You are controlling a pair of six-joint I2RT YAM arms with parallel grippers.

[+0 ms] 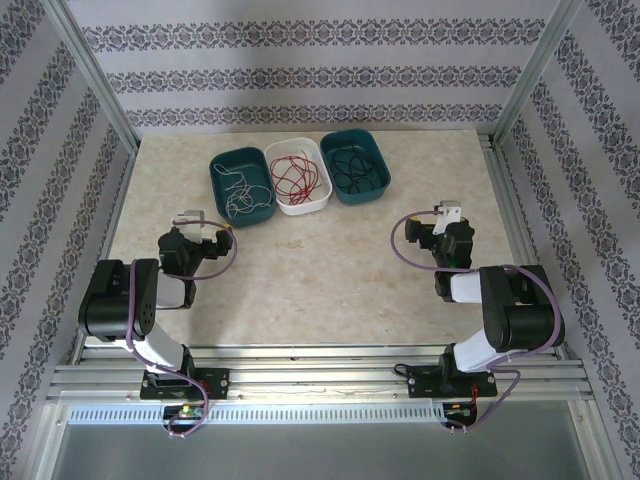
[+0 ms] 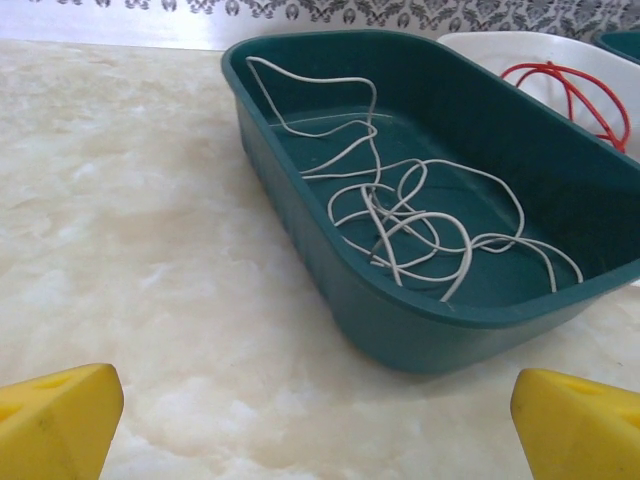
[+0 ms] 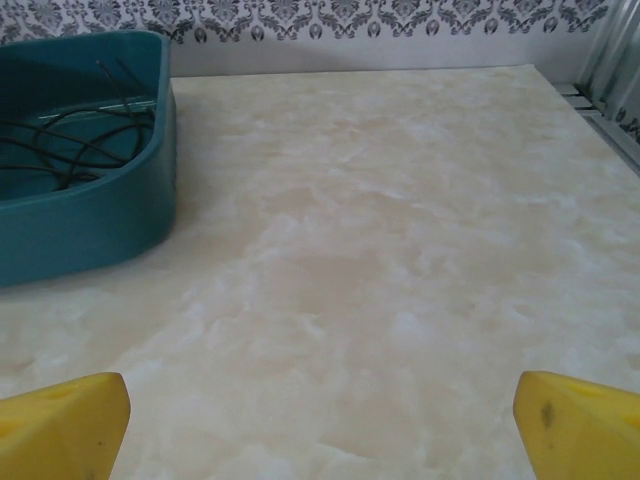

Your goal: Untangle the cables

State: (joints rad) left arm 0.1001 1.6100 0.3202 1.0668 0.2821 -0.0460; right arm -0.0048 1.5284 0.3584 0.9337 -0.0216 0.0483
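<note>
The cables lie sorted in three trays at the back of the table. A white cable [image 1: 240, 190] [image 2: 400, 215] is coiled loosely in the left teal tray [image 1: 215, 165] [image 2: 330, 270]. A red cable [image 1: 297, 175] [image 2: 570, 90] fills the white tray [image 1: 300, 208]. In the right teal tray [image 1: 383, 165] [image 3: 90, 225] rests a black cable [image 1: 355, 168] [image 3: 70, 150]. My left gripper [image 1: 203, 228] [image 2: 318, 430] is open just short of the left tray, with nothing between its yellow fingers [image 2: 55, 420]. My right gripper [image 1: 447, 215] [image 3: 320, 430] is open over bare table to the right of the trays.
The marble-patterned table [image 1: 330, 270] is bounded by patterned walls and metal rails [image 3: 600, 100] on the right. Thick purple arm cables [image 1: 405, 245] loop beside each wrist. Free room lies between the two arms in front of the trays.
</note>
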